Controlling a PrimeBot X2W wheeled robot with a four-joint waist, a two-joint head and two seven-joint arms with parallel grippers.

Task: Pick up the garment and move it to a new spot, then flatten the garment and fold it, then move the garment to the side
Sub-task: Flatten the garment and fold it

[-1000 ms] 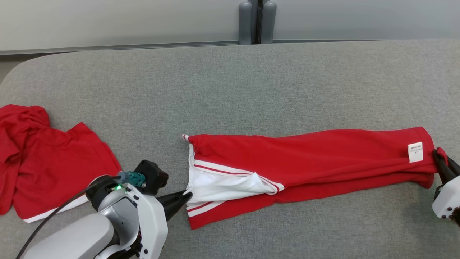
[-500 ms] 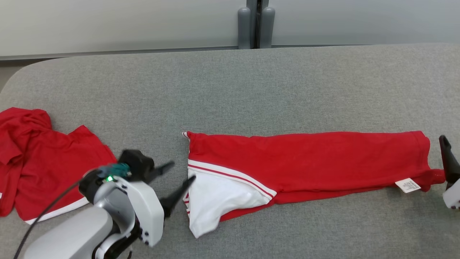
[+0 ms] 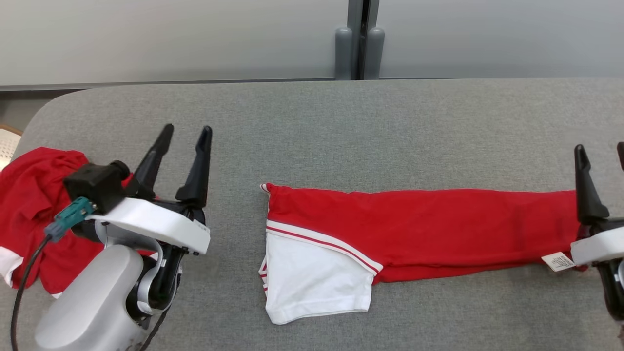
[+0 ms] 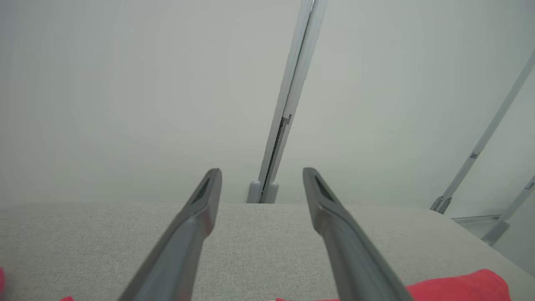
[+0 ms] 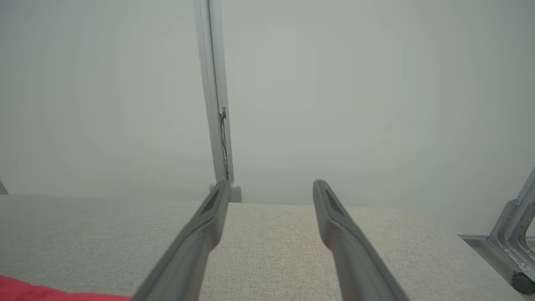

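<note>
Garment (image 3: 438,229): red, white-trimmed, lying along lower centre-right of bench (image 3: 312,126).
Handling: likely light, limp, bunch-prone.
Grasp: corners at both short ends.
Left end effector (image 3: 187,129): wide, empty.
Right end effector (image 3: 600,146): wide, empty.

surface: grey fabric table (image 3: 341,122) | far edge: two grey posts (image 3: 343,53) | left: crumpled red shirt (image 3: 29,204)

Left claw (image 3: 187,128) and right claw (image 3: 600,146) release the garment (image 3: 438,229), spread wide, rise up-frame; white flap (image 3: 312,282) drops flat.
</note>
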